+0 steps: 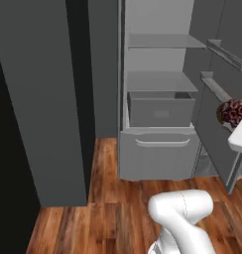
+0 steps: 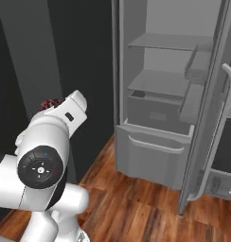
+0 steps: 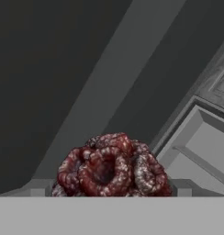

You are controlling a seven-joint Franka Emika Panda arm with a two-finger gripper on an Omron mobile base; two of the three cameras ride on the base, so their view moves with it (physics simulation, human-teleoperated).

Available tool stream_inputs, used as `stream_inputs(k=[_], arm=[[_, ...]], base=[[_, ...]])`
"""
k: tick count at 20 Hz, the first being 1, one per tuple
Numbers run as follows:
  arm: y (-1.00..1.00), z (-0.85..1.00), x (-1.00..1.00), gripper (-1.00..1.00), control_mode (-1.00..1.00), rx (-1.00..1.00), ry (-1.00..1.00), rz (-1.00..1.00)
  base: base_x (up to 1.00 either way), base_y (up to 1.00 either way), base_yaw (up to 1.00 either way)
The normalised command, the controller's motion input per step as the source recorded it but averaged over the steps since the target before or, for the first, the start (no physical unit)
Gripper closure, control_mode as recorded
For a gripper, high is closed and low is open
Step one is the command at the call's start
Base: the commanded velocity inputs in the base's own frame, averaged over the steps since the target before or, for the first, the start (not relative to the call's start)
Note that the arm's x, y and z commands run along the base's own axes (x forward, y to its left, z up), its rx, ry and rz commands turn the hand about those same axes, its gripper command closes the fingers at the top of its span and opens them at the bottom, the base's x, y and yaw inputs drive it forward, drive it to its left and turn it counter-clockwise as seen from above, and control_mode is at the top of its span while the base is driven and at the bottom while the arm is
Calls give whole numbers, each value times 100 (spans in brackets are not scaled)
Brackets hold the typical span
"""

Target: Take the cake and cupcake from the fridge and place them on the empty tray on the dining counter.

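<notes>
The cake [image 3: 111, 167], round and dark brown with a knobbly dark red top, sits between the two fingertips of my gripper [image 3: 111, 187], which is shut on it. In the left base view the cake [image 1: 232, 113] hangs in the air at the right edge, in front of the fridge door and above the white hand. In the right base view a bit of the cake [image 2: 50, 104] peeks out behind my arm. The fridge [image 1: 160, 99] stands open, showing grey shelves and a drawer [image 1: 160, 110]. The cupcake, the tray and the dining counter are out of view.
The open fridge door [image 2: 209, 118] with its long pale handle [image 2: 229, 90] juts out on the right. A tall dark grey panel [image 1: 48, 99] stands to the left of the fridge. Wooden floor [image 1: 108, 208] lies in front, and my own arm [image 2: 41, 165] fills the lower left.
</notes>
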Motion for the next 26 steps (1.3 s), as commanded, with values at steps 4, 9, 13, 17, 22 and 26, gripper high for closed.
stream_inputs(k=[4,9,13,17,22,26], arm=[[0,0,0,100,100,0,0,0],[0,0,0,100,100,0,0,0],[0,0,0,100,100,0,0,0],[0,0,0,100,100,0,0,0],[0,0,0,100,100,0,0,0],[0,0,0,100,100,0,0,0]], base=[[-100,0,0],[-100,0,-9],[-100,-4,-27],[-100,-3,-29],[-100,0,-28],[-100,0,-26]])
